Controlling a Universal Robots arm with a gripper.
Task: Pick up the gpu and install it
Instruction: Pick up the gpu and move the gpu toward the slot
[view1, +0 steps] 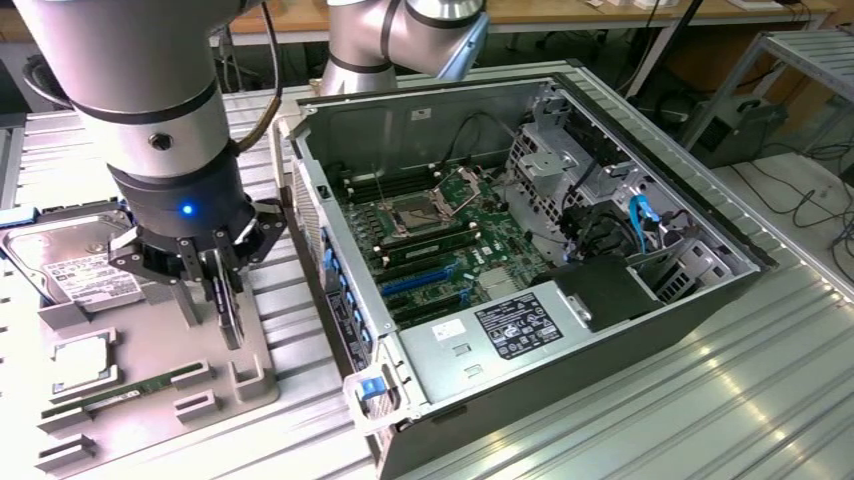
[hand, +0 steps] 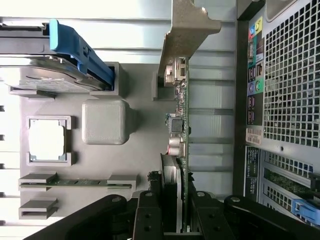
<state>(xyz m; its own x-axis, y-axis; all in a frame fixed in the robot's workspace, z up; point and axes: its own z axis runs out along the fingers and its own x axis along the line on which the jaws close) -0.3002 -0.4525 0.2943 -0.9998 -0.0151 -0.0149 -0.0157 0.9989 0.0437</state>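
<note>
- The claw (hand: 174, 202) pinches the gpu (hand: 178, 145) across its thin faces. The card stands on edge between the two fingers.
- The grip sits at the end away from the silvery bracket (hand: 186, 35), so most of the card hangs out past the fingers. Likely risk: the card pivots or slips in the pads if the arm accelerates hard.
- The gpu is at its slot in the grey fixture tray (view1: 254, 395), on the counter (view1: 747, 400) just beside the pc case (view1: 387, 125). It is not clear whether the lower edge is free of the slot posts. A sideways move before it clears would probably snag and twist the card.
- Neighbours on the tray are the grey block (hand: 105, 122), cpu (hand: 47, 140), memory stick (hand: 75, 183) and hard drive (hand: 45, 80). All lie on one side of the card and apart from it. A swing of the bracket end could clip them.
- The case wall stands between tray and motherboard (view1: 441, 235). Carried too low, the bracket or board edge could catch the rim.
- Blue expansion slots (view1: 420, 282) lie deep in the case, with the power supply (view1: 527, 325) close by. A tilted card would likely jam rather than seat, and pushing on could stress the connector.
- Loose blue cables (view1: 638, 222) sit farther in, apart from the slots. Low risk unless the approach drifts wide.
</note>
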